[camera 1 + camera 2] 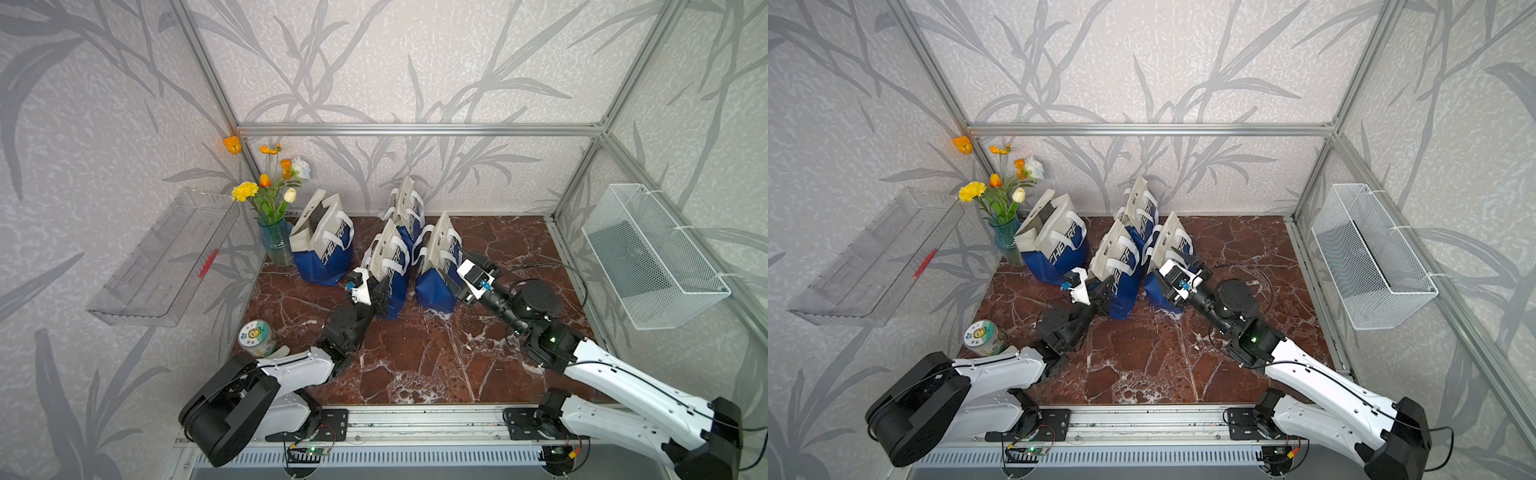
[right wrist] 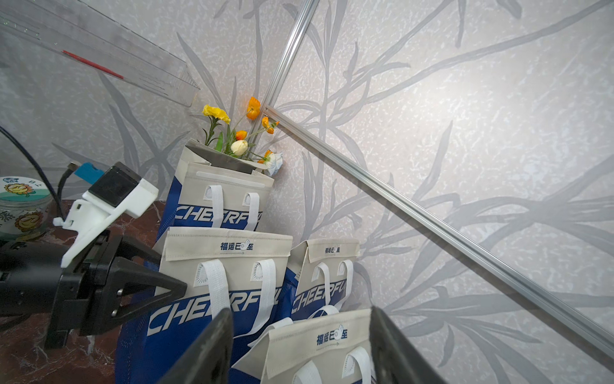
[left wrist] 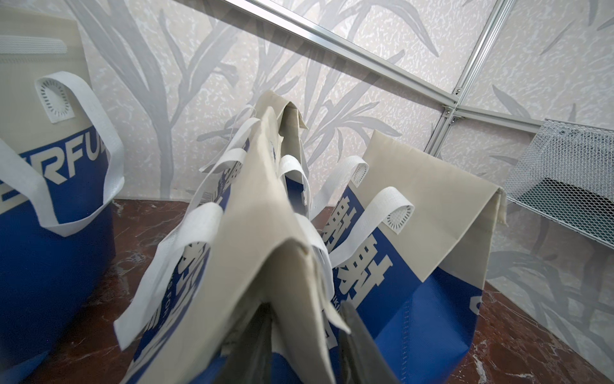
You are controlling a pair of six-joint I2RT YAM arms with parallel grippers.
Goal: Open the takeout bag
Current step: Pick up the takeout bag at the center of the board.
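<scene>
Nearest, a metal rail [image 1: 424,422] carries both arms at the front edge of a red-brown marble desk [image 1: 415,357].
Wallpaper [image 1: 415,62] with grey leaves, held in an aluminium frame [image 1: 415,129], closes three sides; a clear shelf [image 1: 158,266] hangs on the left wall and a white wire basket [image 1: 648,257] on the right one. Four blue-and-beige bags stand toward the back: an open bag [image 1: 322,245] just beside the flower vase [image 1: 276,245], a rear bag [image 1: 409,208] near the wall, and two closed ones in front. The left tool [image 2: 174,272] is narrow about the side fold of the takeout bag [image 1: 390,266], the middle front one; I cannot tell if it pinches. The right tool [image 1: 457,269] is wide, just short of the right bag [image 1: 436,266].
</scene>
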